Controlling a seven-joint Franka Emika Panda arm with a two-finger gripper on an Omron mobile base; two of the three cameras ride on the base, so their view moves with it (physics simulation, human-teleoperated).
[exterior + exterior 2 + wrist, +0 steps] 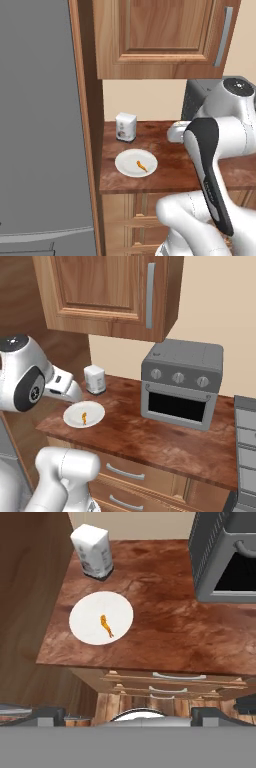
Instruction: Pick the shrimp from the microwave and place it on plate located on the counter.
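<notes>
1. Shrimp lying near the middle of the white plate, tiny and orange.
2. Plate flat on the brown counter, near its left front corner.
3. White carton just behind the plate.
4. Grey oven box well off to the right.
5. Gripper fingers: spread wide apart.

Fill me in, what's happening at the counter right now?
The shrimp lies on the white plate, which sits on the wood-look counter beside a small white carton. A grey toaster oven stands further along. The robot arm hangs above the counter's edge with nothing in its grip, so the placing looks done.
</notes>
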